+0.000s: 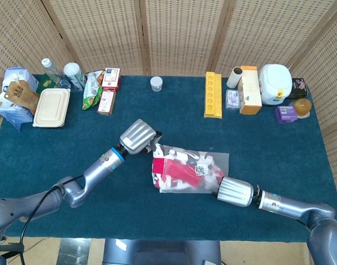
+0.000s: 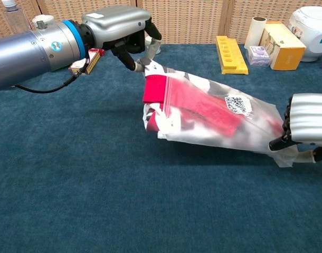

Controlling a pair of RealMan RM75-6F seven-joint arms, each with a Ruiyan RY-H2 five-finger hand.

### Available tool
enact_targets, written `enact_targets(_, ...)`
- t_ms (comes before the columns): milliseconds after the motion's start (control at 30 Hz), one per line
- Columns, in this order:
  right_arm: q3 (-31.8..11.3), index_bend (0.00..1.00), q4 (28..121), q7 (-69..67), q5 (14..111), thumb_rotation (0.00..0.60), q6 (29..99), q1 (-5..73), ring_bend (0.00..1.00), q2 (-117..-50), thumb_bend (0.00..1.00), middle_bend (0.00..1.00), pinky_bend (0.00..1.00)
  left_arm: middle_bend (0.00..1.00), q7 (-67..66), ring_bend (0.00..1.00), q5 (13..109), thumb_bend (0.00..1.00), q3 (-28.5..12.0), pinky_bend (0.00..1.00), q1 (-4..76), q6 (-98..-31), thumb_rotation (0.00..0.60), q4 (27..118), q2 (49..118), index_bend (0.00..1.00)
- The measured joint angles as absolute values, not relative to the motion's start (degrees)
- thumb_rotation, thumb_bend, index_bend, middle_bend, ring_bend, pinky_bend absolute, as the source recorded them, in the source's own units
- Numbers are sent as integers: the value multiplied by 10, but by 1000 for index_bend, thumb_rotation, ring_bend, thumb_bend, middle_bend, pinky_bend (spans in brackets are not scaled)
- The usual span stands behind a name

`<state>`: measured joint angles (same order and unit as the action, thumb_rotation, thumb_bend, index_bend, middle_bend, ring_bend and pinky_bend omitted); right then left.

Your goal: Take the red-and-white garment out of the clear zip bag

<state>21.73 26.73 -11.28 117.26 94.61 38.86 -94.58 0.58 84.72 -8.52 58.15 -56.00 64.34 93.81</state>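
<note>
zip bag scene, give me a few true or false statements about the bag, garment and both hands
1. The left hand pinches the garment at the open end of the clear zip bag. True.
2. The red-and-white garment lies completely outside the bag. False: only its red edge pokes out of the mouth; most is inside.
3. The right hand holds the bag's closed end. True.
4. The bag is lifted well clear of the table. False: it rests on the blue cloth.
5. The left hand grips the yellow tray. False: that tray stands untouched at the back.
</note>
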Motion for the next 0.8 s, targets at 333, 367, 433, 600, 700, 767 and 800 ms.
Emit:
enact_targets(333,211,834,292,-97,1168,600,923,384,1000,-925,513,987,1000,1000,22,1000,847,399,-88,999,567,-572,600,663,911,877)
enact_targets(367,210,834,294,-96,1167,600,921,384,1000,-923,513,987,1000,1000,23,1000,847,399,-88,999,566,-572,600,664,909,877)
enact_targets(433,209,835,296,-94,1167,600,918,383,1000,-920,513,988,1000,1000,25,1000,847,399,-87,999,564,-573,600,664,906,877)
enact_targets(600,206,836,306,-89,1164,600,911,380,1000,-909,518,989,1000,1000,30,1000,847,398,-86,999,557,-575,600,665,893,877)
enact_targets(700,205,837,310,-85,1163,600,905,377,1000,-902,519,990,1000,1000,34,1000,846,398,-85,999,552,-577,600,667,883,876)
enact_targets(767,205,837,313,-83,1162,600,901,375,1000,-897,520,990,1000,1000,36,1000,846,397,-84,999,547,-579,600,668,876,877)
enact_targets(800,204,837,314,-82,1162,600,900,374,1000,-895,520,989,1000,1000,37,1000,846,397,-83,999,545,-580,600,669,873,877)
